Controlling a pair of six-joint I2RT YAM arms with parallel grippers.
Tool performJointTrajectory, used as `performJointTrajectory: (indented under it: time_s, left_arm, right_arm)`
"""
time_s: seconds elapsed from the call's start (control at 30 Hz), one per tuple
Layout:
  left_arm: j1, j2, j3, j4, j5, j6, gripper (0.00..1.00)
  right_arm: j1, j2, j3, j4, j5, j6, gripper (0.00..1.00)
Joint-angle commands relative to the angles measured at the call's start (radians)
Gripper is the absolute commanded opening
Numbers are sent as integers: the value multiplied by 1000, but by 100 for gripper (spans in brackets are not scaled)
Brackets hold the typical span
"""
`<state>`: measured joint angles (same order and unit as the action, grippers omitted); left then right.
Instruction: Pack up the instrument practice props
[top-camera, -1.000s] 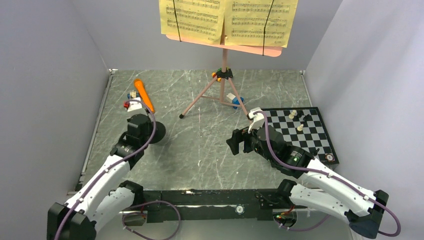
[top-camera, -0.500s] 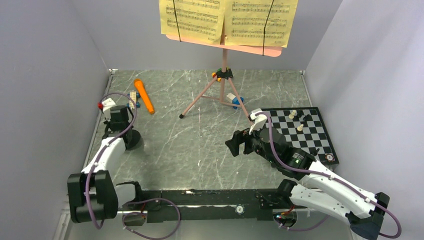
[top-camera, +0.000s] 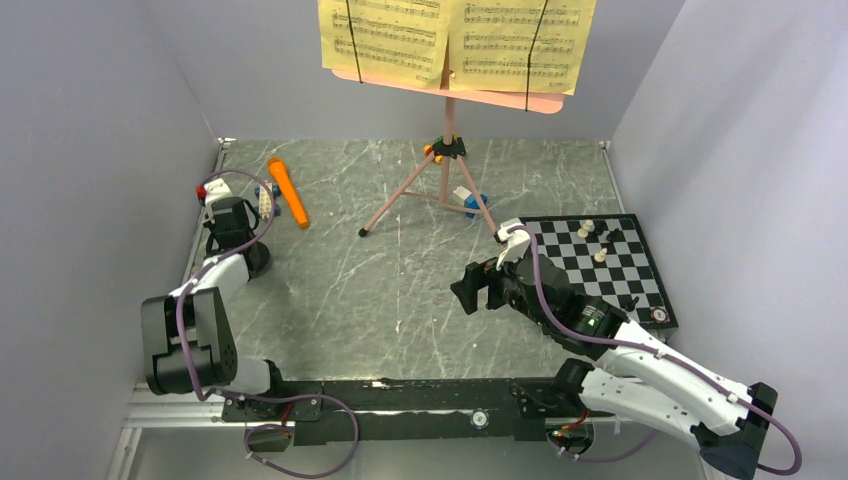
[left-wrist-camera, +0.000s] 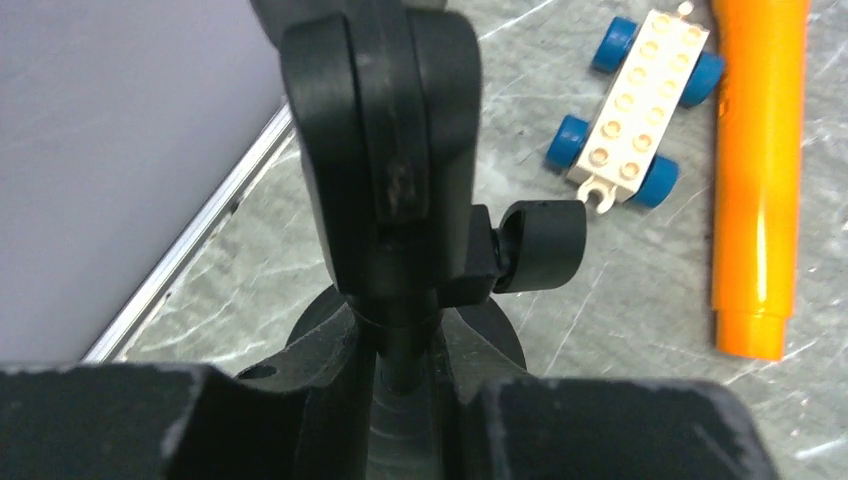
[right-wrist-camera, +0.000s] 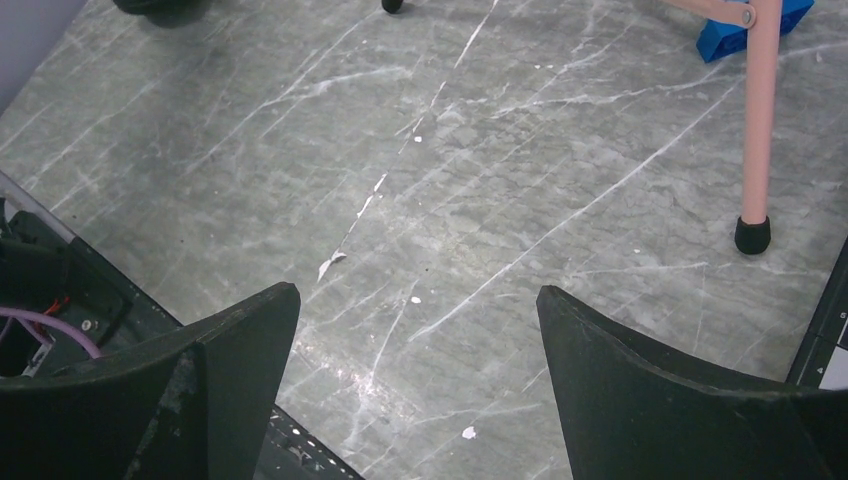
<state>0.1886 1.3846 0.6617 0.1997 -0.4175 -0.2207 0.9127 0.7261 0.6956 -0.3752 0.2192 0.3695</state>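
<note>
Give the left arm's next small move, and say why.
Probably open the gripper and let go of the small black round-based mic stand: the left gripper is opening around its post, its base low by the wall, and the open right gripper is far off, empty.

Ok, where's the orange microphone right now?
In the top view, the orange microphone lies on the left side, far from the arms' bases, right beside the blue-wheeled toy block.
</note>
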Motion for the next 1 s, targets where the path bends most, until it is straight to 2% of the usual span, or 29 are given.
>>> performJointTrajectory:
  time_s: [0.0,0.17,0.4,0.57,0.67,0.97]
  left_arm:
    - [6,36,98,45,58,45,34]
    - [6,41,116,-7,72,34,56]
    - [6,15,114,-116,54,-37,70]
    - [4,-63,128,-308,49,-139,81]
    - [5,-167,85,-361,55,-197,98]
    - [-31,-530,-6,-480,107,-271,99]
  right_arm:
    - [-3,10,10,31,17,-16,94]
    - [-3,18,14,34,17,-20,94]
    - [-3,21,21,36,9,-17,94]
    - [-3,15,15,33,12,-17,94]
    - [-3,20,10,39,12,-16,94]
    - [-4,88,22,80,-9,0,94]
